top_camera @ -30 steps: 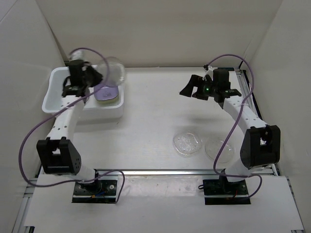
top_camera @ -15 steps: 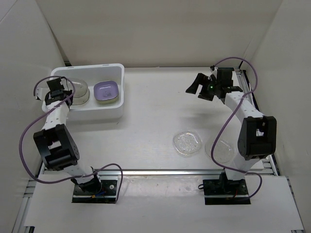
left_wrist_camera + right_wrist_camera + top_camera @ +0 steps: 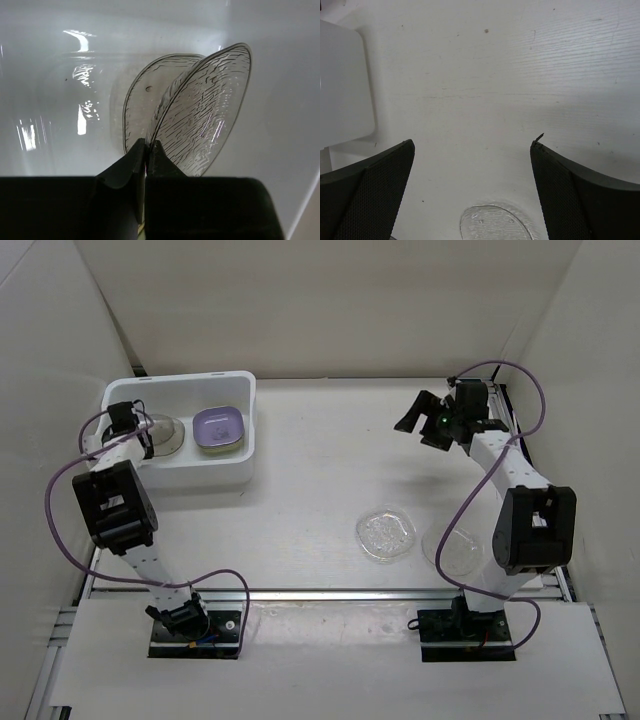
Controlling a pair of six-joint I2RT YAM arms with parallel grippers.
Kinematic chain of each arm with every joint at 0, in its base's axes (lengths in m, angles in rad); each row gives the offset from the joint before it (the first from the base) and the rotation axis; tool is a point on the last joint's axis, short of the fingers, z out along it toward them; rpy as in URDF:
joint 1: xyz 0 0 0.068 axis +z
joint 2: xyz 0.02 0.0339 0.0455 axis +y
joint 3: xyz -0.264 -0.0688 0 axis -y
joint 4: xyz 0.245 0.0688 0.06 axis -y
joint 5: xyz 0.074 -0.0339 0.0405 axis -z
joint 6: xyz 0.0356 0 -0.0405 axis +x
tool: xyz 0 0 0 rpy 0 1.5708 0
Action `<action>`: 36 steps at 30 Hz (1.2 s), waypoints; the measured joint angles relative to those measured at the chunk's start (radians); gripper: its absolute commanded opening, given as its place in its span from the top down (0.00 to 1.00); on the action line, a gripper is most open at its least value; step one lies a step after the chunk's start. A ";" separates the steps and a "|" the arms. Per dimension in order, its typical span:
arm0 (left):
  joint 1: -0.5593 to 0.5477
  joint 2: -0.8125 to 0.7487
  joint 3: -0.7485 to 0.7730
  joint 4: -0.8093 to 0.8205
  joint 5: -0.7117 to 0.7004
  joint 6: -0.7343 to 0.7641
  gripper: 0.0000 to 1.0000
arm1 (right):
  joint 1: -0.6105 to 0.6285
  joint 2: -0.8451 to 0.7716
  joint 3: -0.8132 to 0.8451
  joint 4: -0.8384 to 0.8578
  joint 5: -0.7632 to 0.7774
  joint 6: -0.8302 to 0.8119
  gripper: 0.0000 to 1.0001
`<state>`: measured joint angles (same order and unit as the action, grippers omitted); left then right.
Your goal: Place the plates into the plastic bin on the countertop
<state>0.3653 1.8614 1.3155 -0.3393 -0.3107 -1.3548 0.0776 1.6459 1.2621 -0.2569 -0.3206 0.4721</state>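
The white countertop (image 3: 330, 470) carries three items, and a metal rail (image 3: 330, 592) borders its near edge. The white plastic bin (image 3: 200, 472) stands at the far left corner. Two round clear dishes lie flat toward the near right: a textured plate (image 3: 385, 534) and, just beside it on the right, a smoother plate (image 3: 440, 548).

The clear plate (image 3: 200, 115) looked translucent and greyish, ribbed and glossy. The bin (image 3: 60, 50) was shiny white plastic. The desk (image 3: 520, 90) was matt white, faintly grained. The right claw (image 3: 472, 145) had black, finely meshed pads (image 3: 375, 195).
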 measured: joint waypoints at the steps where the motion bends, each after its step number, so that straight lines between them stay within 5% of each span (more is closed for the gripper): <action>1: 0.000 0.014 0.007 -0.005 0.002 -0.011 0.90 | 0.000 -0.002 0.000 -0.005 0.007 0.002 0.01; 4: 0.000 0.039 0.028 -0.028 0.004 -0.026 0.76 | 0.000 -0.004 -0.002 -0.018 0.019 0.004 0.01; 9: -0.001 0.046 0.083 -0.053 0.009 -0.026 0.32 | 0.000 -0.025 -0.043 -0.049 0.042 0.002 0.01; 14: -0.001 0.029 0.094 -0.053 0.014 -0.011 0.01 | 0.000 -0.071 -0.105 -0.098 0.061 -0.018 0.01; 24: -0.042 -0.086 0.147 -0.054 0.119 0.189 0.01 | 0.003 -0.118 -0.329 -0.159 0.014 -0.084 0.01; 31: -0.115 -0.195 0.154 -0.033 0.409 0.531 0.01 | 0.019 -0.117 -0.427 -0.171 -0.038 -0.118 0.11; 36: -0.279 -0.296 0.114 -0.021 0.538 0.769 0.01 | 0.042 -0.112 -0.459 -0.172 -0.076 -0.148 0.19</action>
<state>0.0864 1.5650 1.4300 -0.3599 0.2276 -0.5861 0.1192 1.5341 0.8036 -0.4294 -0.3962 0.3241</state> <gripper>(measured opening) 0.992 0.861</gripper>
